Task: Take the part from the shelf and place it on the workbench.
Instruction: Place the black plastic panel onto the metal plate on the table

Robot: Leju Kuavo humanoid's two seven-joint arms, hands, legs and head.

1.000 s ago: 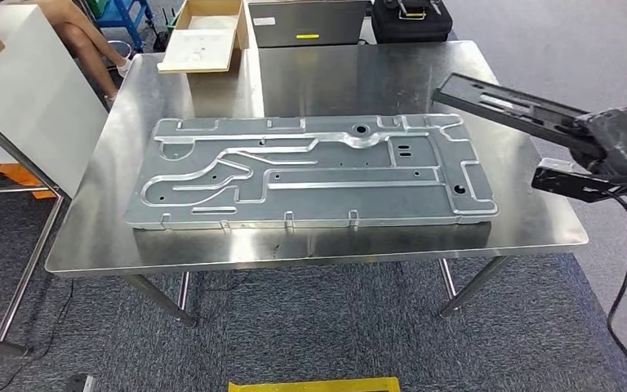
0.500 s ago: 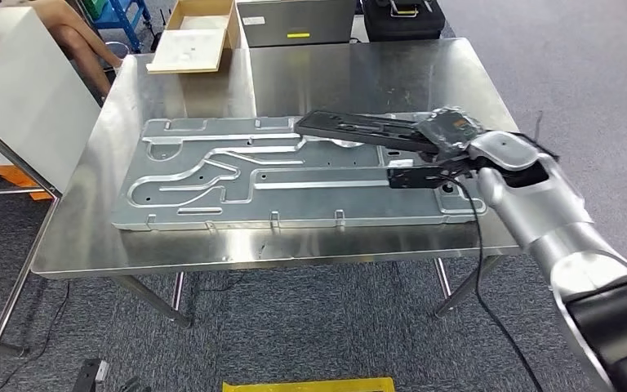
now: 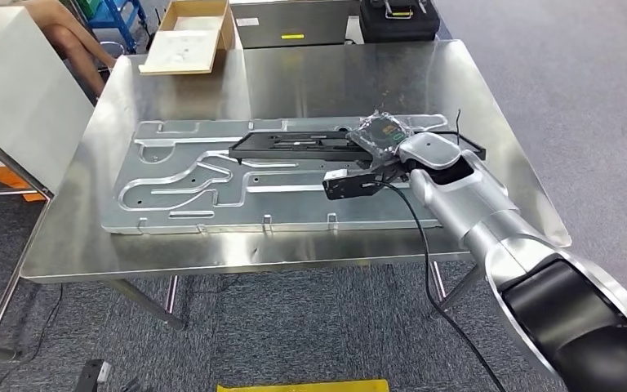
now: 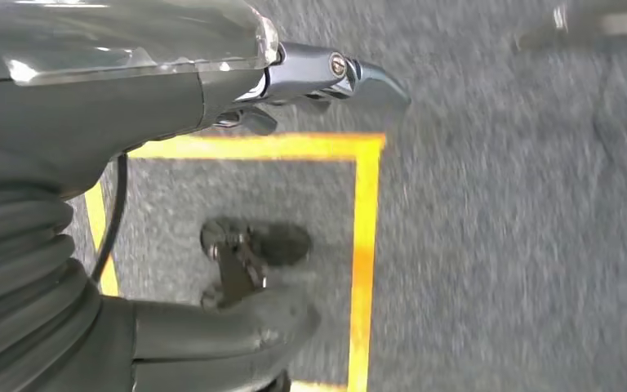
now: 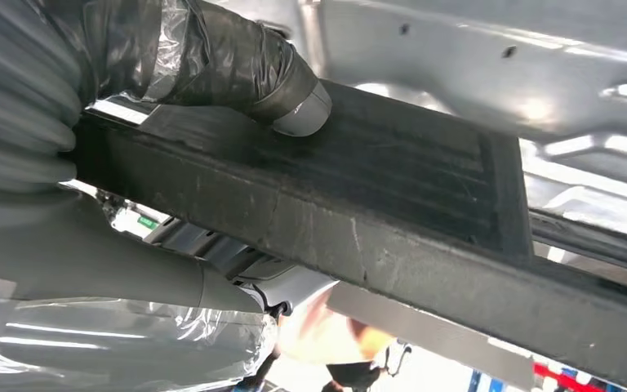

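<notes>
I'm seeing a stainless steel workbench (image 3: 131,245) mid-frame on grey carpet (image 3: 294,335). A large stamped metal panel (image 3: 180,196) lies flat across its centre, long edge running left to right. An open cardboard box (image 3: 184,37) sits at the upper-left corner of the top. A grey case (image 3: 294,31) and a black case (image 3: 396,18) are at the far edge; can't tell if they rest on it.
</notes>
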